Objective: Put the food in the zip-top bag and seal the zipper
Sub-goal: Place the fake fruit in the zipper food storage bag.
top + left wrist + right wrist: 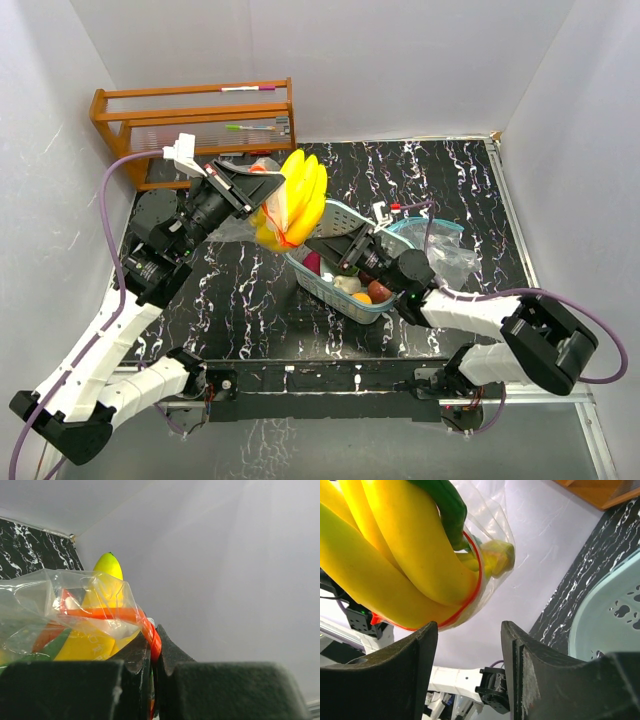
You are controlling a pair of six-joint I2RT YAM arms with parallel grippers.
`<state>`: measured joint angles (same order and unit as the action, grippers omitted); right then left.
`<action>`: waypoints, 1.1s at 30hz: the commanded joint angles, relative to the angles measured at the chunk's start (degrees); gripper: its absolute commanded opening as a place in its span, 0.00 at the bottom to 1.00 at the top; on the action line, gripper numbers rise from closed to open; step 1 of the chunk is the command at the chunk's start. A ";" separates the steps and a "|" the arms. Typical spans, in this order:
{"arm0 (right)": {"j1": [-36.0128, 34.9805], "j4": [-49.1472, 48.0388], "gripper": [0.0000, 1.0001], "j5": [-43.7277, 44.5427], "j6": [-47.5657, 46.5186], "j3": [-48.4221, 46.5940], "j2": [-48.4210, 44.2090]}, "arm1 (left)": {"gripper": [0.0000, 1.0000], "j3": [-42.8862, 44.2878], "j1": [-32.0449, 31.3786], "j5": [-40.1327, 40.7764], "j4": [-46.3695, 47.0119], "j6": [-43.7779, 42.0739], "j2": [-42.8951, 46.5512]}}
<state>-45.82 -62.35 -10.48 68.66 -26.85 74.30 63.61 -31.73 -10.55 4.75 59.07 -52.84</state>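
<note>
My left gripper (262, 182) is shut on the red zipper edge (148, 630) of the clear zip-top bag (272, 205) and holds it in the air. Yellow bananas (300, 190) stick out of the bag mouth; they also show in the left wrist view (100, 625) and the right wrist view (385, 555). A green pepper (447, 510) lies with them in the bag. My right gripper (325, 247) is open and empty just below the bananas, above the teal basket (376, 312). Small orange and red fruits (372, 293) lie in the basket.
A wooden rack (195, 125) with pens stands at the back left. A second clear bag (440, 250) lies right of the basket. White walls close in the black marbled table (250, 300).
</note>
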 commanded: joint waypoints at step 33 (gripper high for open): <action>2.88 -31.03 0.52 -7.85 15.82 -4.73 18.61 | 0.00 -0.48 -0.23 -2.53 5.53 -0.38 1.91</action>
<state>-43.05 -82.72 -16.53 86.04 -30.94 94.19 61.78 -31.73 -11.86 7.18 59.05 -52.64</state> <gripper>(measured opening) 0.524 0.007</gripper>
